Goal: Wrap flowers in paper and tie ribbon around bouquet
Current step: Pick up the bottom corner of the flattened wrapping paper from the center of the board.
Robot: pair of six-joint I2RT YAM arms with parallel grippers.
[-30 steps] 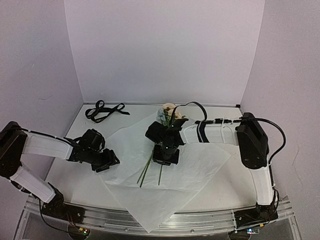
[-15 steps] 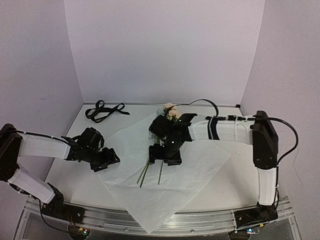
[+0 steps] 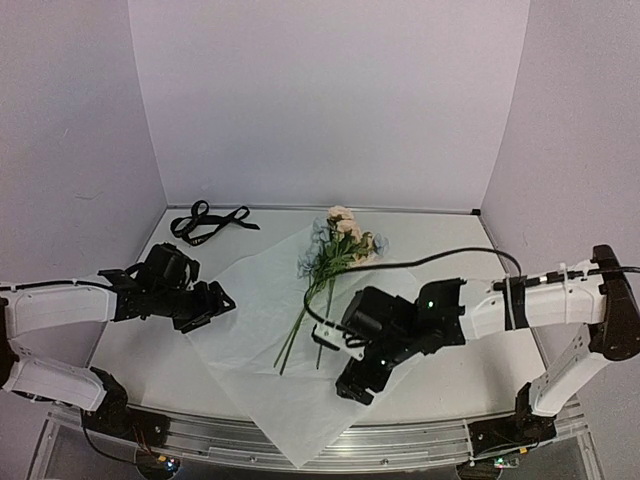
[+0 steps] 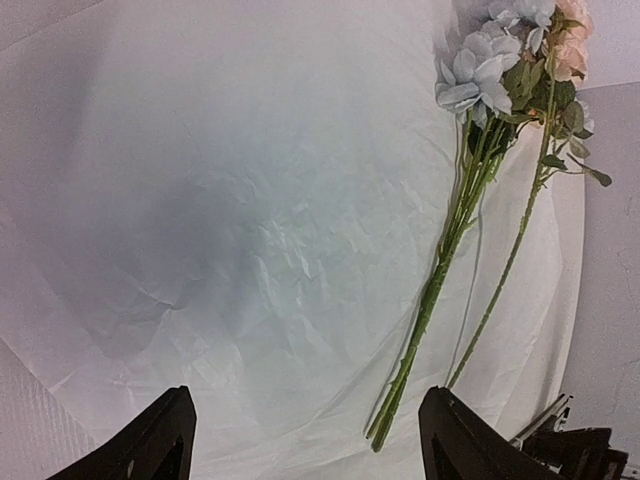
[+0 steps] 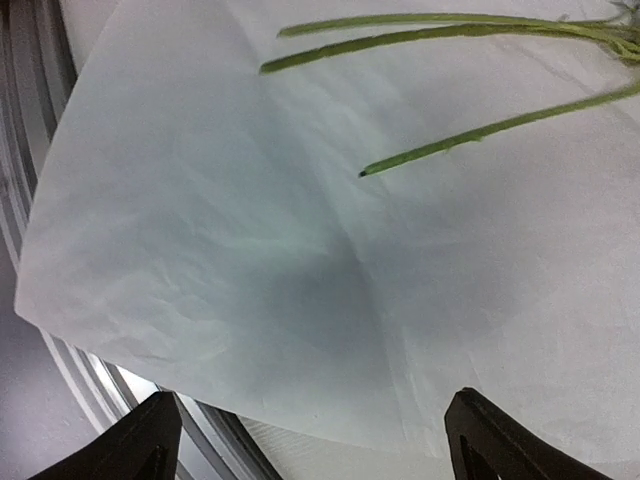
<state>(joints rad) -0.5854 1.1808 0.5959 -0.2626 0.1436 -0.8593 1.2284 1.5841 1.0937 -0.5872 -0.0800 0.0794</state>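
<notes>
White paper [image 3: 255, 290] lies flat on the desk [image 3: 450, 385] with the flowers [image 3: 335, 250] resting loose across it, blooms toward the far corner and stems [image 3: 300, 335] pointing at the near edge. Change noted: a second ago the right hand [image 3: 357, 385] was down on the stems, pressed shut. It has since let go, spread wide and pulled back toward the near right part of the sheet, now hanging empty above it. The left hand [image 3: 212, 300], also spread and holding nothing, has drawn slightly outward and hovers at the sheet's left border. Assessment: the flowers are placed, so folding the paper around the stems is probably next. The ribbon [image 3: 207, 222] sits well apart at the far left of the desk, untouched. Limits of view: the right wrist camera shows only stem ends [image 5: 450, 140], with the blooms out of frame. The left wrist camera crops the peach heads [image 4: 570, 40] at its top edge. Ribbon lettering is too small to read. The paper's near corner reaches the rail [image 3: 180, 432]; how far it overhangs cannot be told.
</notes>
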